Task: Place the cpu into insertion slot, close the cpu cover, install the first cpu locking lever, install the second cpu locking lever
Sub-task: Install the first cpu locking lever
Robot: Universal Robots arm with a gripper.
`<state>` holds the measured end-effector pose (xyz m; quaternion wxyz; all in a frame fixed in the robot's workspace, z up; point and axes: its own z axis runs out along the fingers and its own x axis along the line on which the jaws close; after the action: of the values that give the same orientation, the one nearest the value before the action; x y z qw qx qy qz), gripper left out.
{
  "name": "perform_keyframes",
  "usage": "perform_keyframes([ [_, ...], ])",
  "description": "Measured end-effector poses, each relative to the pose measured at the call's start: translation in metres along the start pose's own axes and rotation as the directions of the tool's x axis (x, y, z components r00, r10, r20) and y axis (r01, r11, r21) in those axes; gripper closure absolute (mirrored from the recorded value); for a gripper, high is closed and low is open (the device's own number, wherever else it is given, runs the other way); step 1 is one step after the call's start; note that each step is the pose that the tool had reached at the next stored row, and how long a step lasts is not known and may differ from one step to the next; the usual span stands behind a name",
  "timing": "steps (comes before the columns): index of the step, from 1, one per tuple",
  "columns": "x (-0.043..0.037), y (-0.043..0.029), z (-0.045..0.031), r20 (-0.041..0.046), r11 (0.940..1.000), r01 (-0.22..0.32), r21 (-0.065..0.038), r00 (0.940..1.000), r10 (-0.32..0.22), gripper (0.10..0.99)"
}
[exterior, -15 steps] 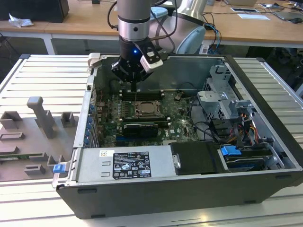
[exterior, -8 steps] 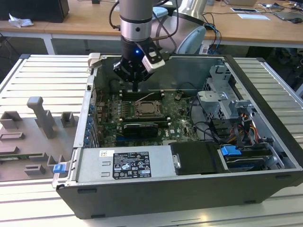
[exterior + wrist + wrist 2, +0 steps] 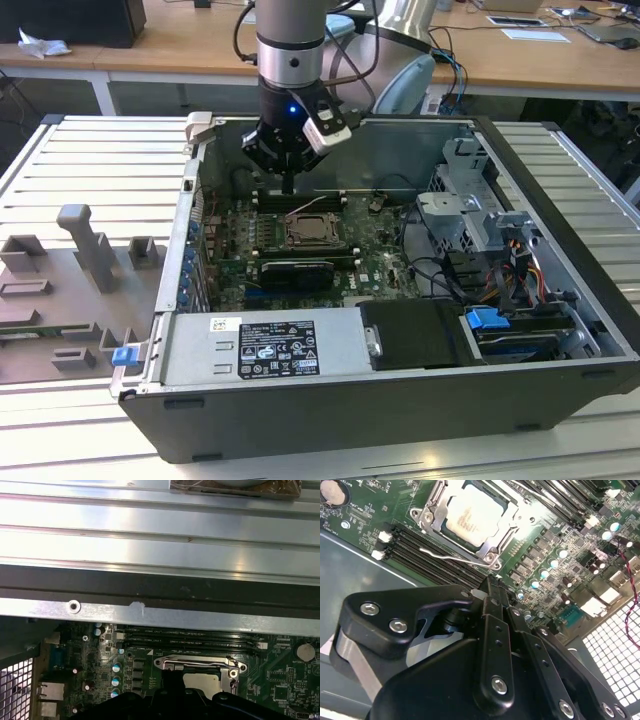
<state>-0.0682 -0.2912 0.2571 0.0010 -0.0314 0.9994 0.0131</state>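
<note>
The cpu (image 3: 475,517), a pale silvery square, lies in the insertion slot (image 3: 312,235) on the green board. The cpu cover (image 3: 506,534), a shiny metal frame, lies flat around the cpu. A thin wire locking lever (image 3: 455,557) runs along the slot's side next to the memory slots. My gripper (image 3: 492,586) hovers just beside that side of the slot, above the lever's end. Its black fingers are shut with nothing between them. In the exterior view the gripper (image 3: 288,185) points straight down just behind the slot. The first wrist view shows the cpu (image 3: 200,680) under the frame.
Long black memory slots (image 3: 430,555) lie beside the slot. A black graphics card (image 3: 292,272) sits in front of it, then the power supply (image 3: 265,345). A drive cage (image 3: 470,215) with cables stands on the exterior view's right. The case wall (image 3: 160,615) rises close behind.
</note>
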Motion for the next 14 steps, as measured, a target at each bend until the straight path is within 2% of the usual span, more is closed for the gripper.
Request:
perform_keyframes([
  [14,-0.0055,-0.0004,0.0003,0.0,1.0,0.0,0.0,1.0,0.0,0.98],
])
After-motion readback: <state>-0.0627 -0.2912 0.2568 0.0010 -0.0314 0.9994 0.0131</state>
